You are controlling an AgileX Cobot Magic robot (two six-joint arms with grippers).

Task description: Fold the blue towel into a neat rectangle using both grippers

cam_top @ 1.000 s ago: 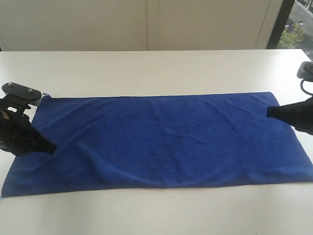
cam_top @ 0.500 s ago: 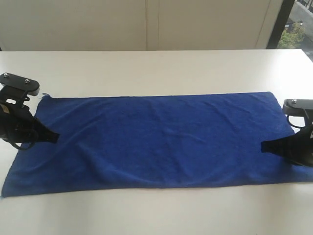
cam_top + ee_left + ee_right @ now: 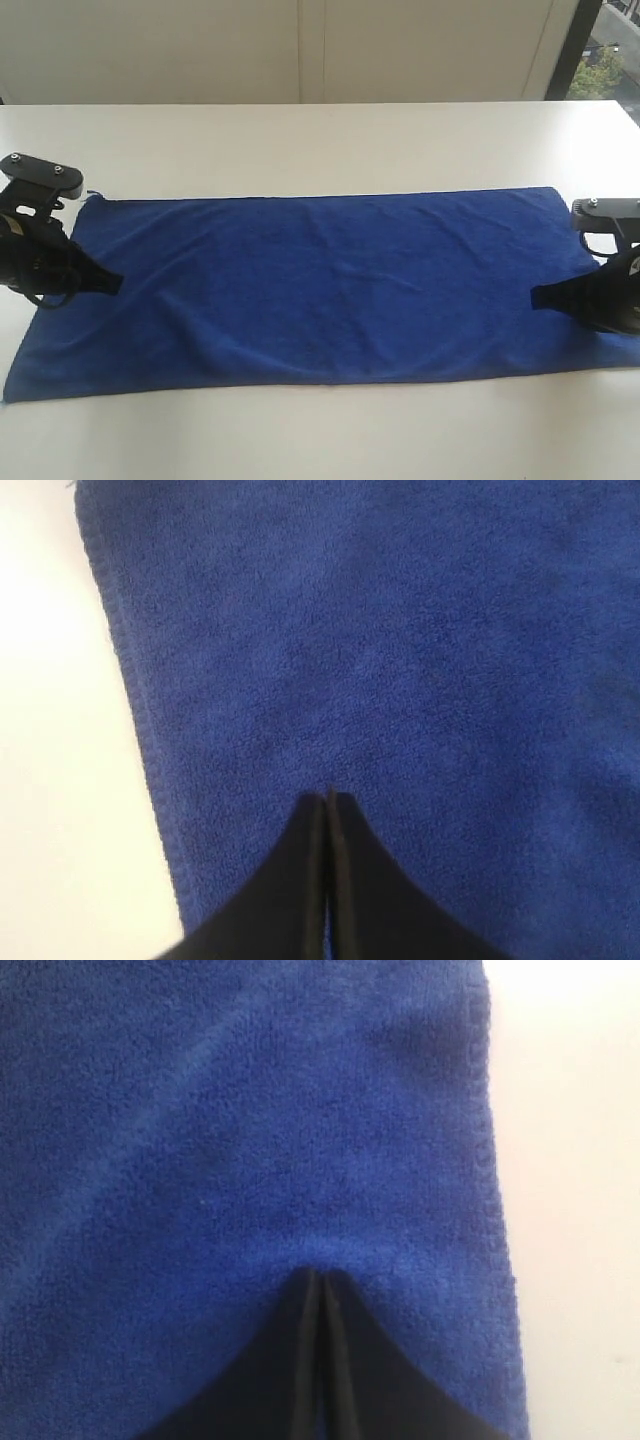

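The blue towel (image 3: 330, 285) lies spread flat and long across the white table (image 3: 320, 140), with mild wrinkles near its left half. My left gripper (image 3: 112, 283) is shut, its tips over the towel's left end, a short way in from the stitched edge (image 3: 130, 700). My right gripper (image 3: 540, 297) is shut too, its tips over the towel's right end. In the left wrist view the closed gripper (image 3: 329, 798) points onto the towel (image 3: 400, 660) with nothing between its fingers. The right wrist view shows the same: the closed gripper (image 3: 319, 1275) on the towel (image 3: 250, 1130) near its hem (image 3: 490, 1190).
Bare white tabletop surrounds the towel on all sides. A pale wall (image 3: 300, 50) runs behind the table's far edge, and a window (image 3: 610, 50) shows at the far right.
The right gripper has come down and toward the towel's near edge, along its right end. The left gripper shifted slightly inward. The towel has not moved.
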